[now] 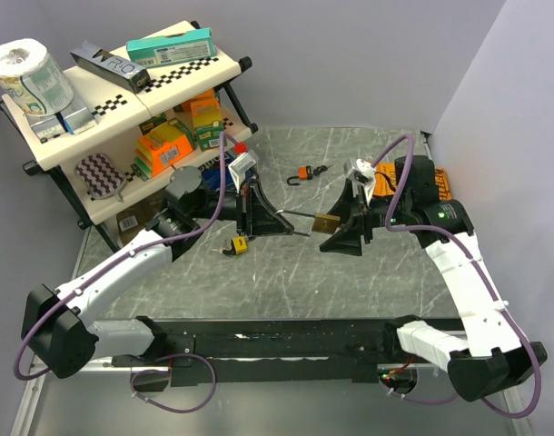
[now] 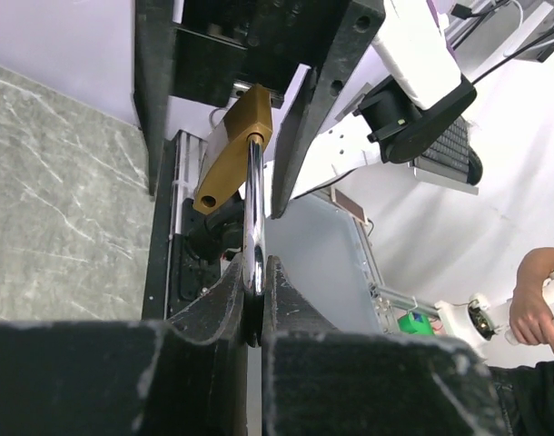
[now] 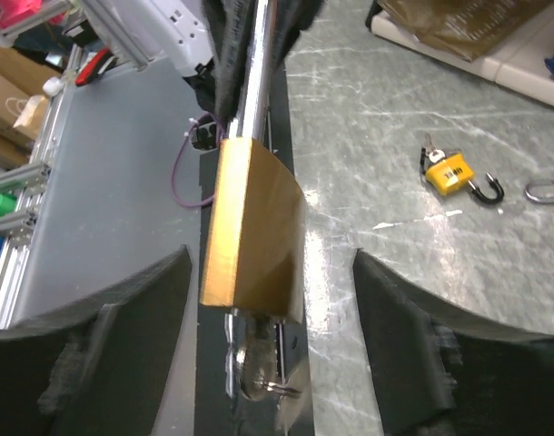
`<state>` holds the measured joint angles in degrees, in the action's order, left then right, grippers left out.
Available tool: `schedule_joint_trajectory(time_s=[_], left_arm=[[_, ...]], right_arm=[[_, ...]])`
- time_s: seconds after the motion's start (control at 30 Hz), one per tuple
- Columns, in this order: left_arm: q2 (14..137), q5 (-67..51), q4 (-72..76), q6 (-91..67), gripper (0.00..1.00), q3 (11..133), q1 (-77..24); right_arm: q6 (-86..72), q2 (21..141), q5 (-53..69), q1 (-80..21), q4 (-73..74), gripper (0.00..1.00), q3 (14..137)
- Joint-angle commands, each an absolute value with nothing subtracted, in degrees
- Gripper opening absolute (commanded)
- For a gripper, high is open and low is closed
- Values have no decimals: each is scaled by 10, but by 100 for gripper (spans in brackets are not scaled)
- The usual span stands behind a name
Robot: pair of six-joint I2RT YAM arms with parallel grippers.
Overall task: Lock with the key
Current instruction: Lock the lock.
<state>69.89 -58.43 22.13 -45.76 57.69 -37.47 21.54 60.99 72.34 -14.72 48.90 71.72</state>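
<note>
Overhead, note left tool (image 1: 291, 221) and right tool (image 1: 339, 232) facing across the brass padlock (image 1: 327, 221), held above the worktop (image 1: 395, 282). Left wrist: see fingers (image 2: 230, 291) clamped tight on the steel shackle (image 2: 252, 200). Right wrist: see fingers (image 3: 132, 318) spread wide either side of the padlock body, not touching it; key (image 3: 259, 380) at its base.

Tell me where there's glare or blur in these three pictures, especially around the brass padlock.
Top view: evenly lit, brass padlock sharp. Left wrist view: glare streaks down the chrome shackle; the left gripper's black fingers clamping it look soft. Right wrist view: the padlock body is fairly crisp, the silver key beneath it blurred, the right gripper's fingers out of focus.
</note>
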Motion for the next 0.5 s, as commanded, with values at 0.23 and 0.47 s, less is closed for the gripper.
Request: schedule_joint_trajectory(time_s=[0.23,0.47], left_arm=[[679,-564,338,-534,1,559,-367],[678,-551,331,-527,1,552,-358]], right_arm=[[187,614,761,-160,435,39,736],[161,618,793,-161,417,0,725]])
